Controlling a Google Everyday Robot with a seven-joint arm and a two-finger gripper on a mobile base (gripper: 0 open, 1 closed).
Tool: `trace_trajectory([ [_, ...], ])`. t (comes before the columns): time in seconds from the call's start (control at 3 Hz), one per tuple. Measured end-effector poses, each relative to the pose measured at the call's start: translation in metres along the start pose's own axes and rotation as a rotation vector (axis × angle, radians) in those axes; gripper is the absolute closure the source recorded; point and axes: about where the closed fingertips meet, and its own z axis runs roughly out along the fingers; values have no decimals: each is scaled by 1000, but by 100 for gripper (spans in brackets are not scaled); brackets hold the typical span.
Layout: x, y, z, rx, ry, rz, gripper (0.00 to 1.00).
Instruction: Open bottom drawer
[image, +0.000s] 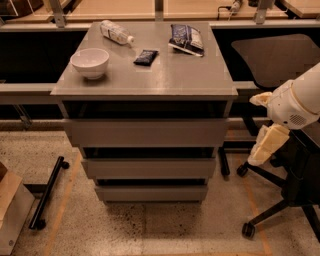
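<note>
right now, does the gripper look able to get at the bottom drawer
Probably yes. The gripper hangs to the right of the cabinet, higher than the bottom drawer, and nothing stands before that drawer's front.

smooth cabinet with soft sheen, matt bottom drawer, glossy bowl, rough speckled floor, smooth plastic gripper at 3 o'clock

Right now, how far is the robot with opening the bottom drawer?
Done: nothing yet. The bottom drawer is closed and no tray shows. In hand: the gripper hangs open to the right of the cabinet, in front of the office chair, at about the height of the top drawer front, and touches nothing. Left: come down to the lowest front, catch it and pull it out.
</note>
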Motion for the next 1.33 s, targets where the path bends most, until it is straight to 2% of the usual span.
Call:
trace_trajectory([
  [0.33, 3, 11, 18, -26, -33, 9, 0],
  [1.0, 19, 38, 129, -119, -119, 8, 0],
  [1.33, 31, 46, 180, -160, -149, 31, 0],
])
